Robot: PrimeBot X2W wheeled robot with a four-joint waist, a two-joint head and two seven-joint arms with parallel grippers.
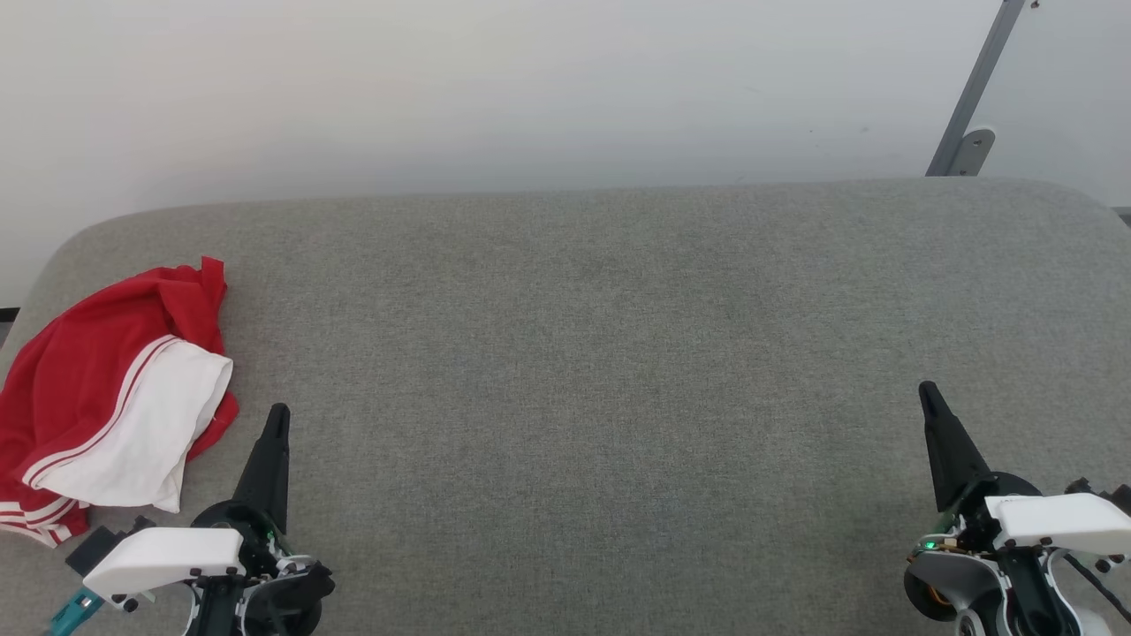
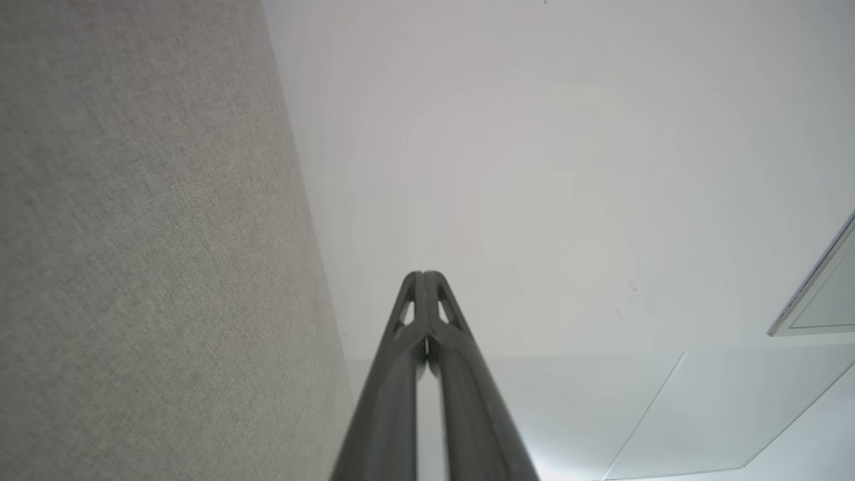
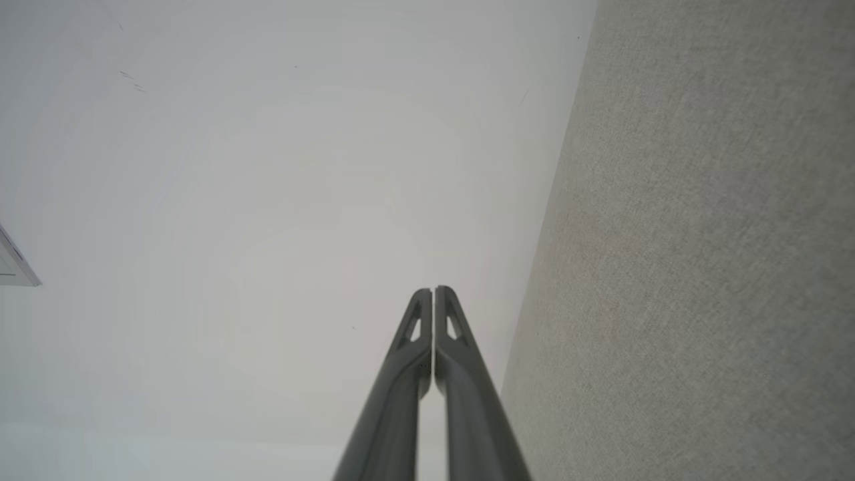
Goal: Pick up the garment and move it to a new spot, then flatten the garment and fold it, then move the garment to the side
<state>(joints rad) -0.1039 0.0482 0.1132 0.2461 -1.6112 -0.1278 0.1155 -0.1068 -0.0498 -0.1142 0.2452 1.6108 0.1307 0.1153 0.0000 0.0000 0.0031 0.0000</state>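
Task start | your crumpled red cloth T-shirt with white sleeves [image 1: 97, 371] lies unfolded on the grey fabric desk [image 1: 618, 353] | left pincer [image 1: 279, 413], right pincer [image 1: 928, 390] clenched, empty | every step awaits you

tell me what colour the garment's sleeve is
White, with thin red-and-white stripe trim, on the red garment; clearest in the head view.

My head camera looked forward and down from the near side, high enough to take in the grey cushion [image 1: 565, 371] from left to right, up to the far wall [image 1: 442, 88]. The wrist cameras sat low, tipped sideways, close behind my left gripper [image 2: 423, 274] and right gripper [image 3: 433, 288], facing far; all three shared cushion and wall.
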